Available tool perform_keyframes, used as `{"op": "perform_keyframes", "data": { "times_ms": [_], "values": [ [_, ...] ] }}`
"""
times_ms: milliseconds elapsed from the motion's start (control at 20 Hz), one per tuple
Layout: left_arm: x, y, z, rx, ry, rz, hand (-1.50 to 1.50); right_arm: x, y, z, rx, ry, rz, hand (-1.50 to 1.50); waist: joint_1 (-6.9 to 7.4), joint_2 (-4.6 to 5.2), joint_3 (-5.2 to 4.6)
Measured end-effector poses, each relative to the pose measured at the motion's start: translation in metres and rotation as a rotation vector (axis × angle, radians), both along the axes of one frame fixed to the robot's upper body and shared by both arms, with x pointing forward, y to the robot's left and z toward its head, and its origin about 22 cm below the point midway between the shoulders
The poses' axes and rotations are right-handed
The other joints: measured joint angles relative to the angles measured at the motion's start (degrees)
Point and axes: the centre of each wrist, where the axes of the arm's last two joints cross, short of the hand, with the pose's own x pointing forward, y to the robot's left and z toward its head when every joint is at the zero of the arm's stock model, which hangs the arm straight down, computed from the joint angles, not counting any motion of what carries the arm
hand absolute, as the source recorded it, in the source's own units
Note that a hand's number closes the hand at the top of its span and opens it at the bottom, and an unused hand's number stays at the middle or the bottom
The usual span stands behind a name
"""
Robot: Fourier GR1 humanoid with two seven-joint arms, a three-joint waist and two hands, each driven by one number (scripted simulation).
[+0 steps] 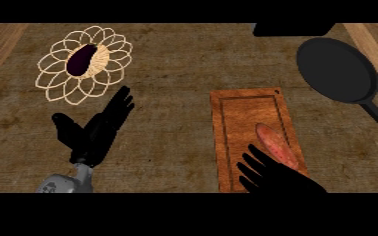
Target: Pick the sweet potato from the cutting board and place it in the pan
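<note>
A long reddish-orange sweet potato (274, 143) lies on the wooden cutting board (247, 110), on its near right part. My right hand (277, 177) rests over the board's near end with fingers spread straight, its fingertips just left of and below the sweet potato, holding nothing. The black pan (337, 70) sits at the far right, its handle running toward the right edge. My left hand (100, 127) stays open at the lower left, fingers up, away from the board.
A cream flower-shaped wire trivet (63, 82) at the far left holds a dark purple eggplant (83, 60). A black object (291, 29) sits at the counter's far edge, right of centre. Wooden edging borders the counter at the left and right.
</note>
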Motion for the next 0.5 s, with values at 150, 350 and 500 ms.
{"op": "perform_keyframes", "data": {
  "times_ms": [150,350,500],
  "values": [
    [-0.001,-0.004,0.004,-0.006,-0.007,-0.003,0.0,-0.017,0.001,-0.018,-0.022,-0.012,-0.034,-1.5,0.28,0.14,0.04],
    [-0.004,-0.005,0.003,0.0,-0.008,-0.006,0.0,-0.022,0.0,-0.03,-0.021,-0.051,-0.058,-1.5,0.61,0.26,0.07],
    [-0.009,-0.009,0.004,0.0,-0.009,-0.008,0.0,-0.013,-0.005,-0.031,-0.022,-0.092,-0.058,-1.5,0.82,0.31,0.07]
  ]
}}
